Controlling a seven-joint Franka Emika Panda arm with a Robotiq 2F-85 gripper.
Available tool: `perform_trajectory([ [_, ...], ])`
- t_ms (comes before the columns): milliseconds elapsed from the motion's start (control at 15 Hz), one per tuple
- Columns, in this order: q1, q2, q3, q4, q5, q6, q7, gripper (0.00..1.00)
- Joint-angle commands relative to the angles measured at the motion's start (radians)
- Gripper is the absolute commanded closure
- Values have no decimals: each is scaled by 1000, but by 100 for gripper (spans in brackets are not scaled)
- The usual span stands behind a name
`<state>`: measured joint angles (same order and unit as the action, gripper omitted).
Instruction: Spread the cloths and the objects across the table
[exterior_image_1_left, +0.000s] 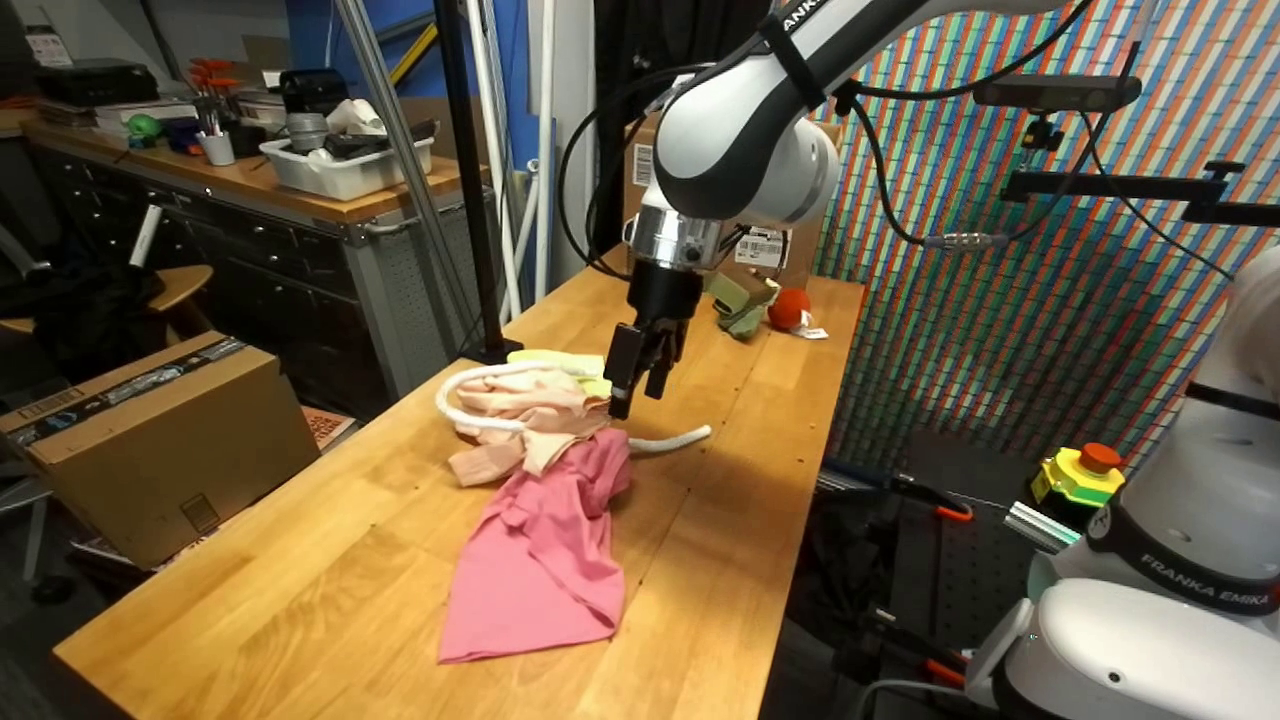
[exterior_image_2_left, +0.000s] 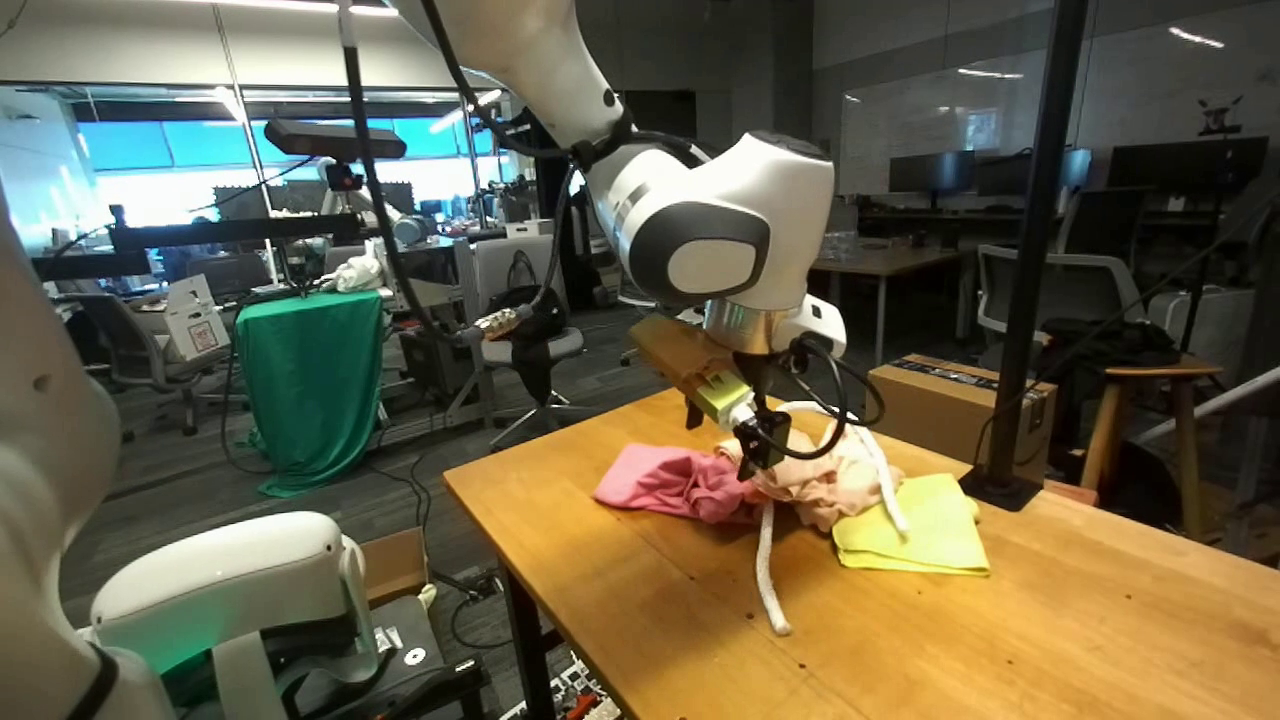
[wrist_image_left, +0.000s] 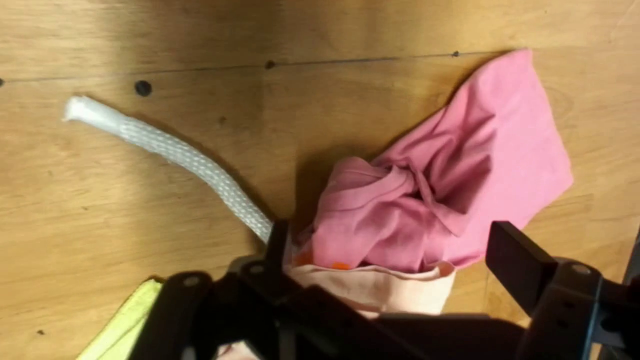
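Pink cloth (exterior_image_1_left: 550, 580) is touching peach cloth (exterior_image_1_left: 548, 402) on your bench (exterior_image_1_left: 300, 600), and white rope (wrist_image_left: 202, 166) is curving around the peach. You are hovering over them, jaws wide apart.

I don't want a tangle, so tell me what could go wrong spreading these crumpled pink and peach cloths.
The long white braided rope lies across the peach cloth, so lifting the cloth may drag it along. In the wrist view, the open black tool straddles the line where peach cloth meets pink cloth, so closing low might pinch both.
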<state>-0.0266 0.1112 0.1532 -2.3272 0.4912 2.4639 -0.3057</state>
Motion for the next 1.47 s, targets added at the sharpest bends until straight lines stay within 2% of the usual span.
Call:
perform_trajectory([
  [0, 56, -4, 4, -19, 35, 80, 68, 0],
  [467, 137, 40, 20, -63, -31, 259, 227, 0],
  [733, 175, 82, 17, -79, -118, 369, 347, 0],
  [1200, 230, 137, -32, -78, -307, 455, 554, 0],
  [1400, 268, 158, -75, -79, -387, 510, 629, 0],
])
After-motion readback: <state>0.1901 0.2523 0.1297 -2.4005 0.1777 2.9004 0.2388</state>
